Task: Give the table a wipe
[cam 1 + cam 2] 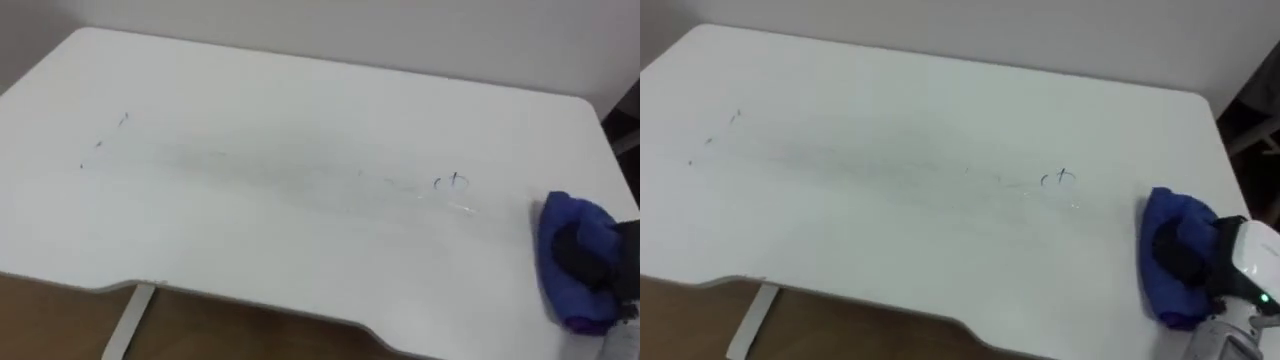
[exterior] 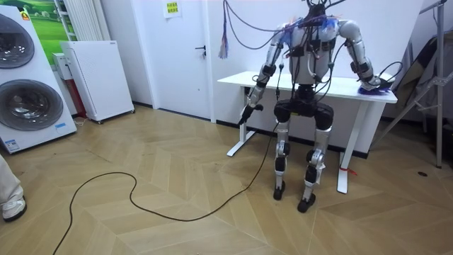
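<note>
Blue cloth (image 1: 568, 222) sits bunched at the table's (image 1: 300, 100) right near edge, right hand (image 1: 582, 256) curled into it, ready to drag across the pen marks (image 1: 451, 183). Left hand (image 2: 245, 113) hangs idle, grip open.

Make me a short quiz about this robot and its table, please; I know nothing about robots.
1. True or false: the blue cloth lies at the left end of the table.
2. What shows on the tabletop near the cloth? A) a cup B) a faint pen mark C) a sponge
3. Fill in: the robot's ___ hand rests on the cloth.

Key: 1 false; 2 B; 3 right hand. The left hand hangs beside the table.
</note>
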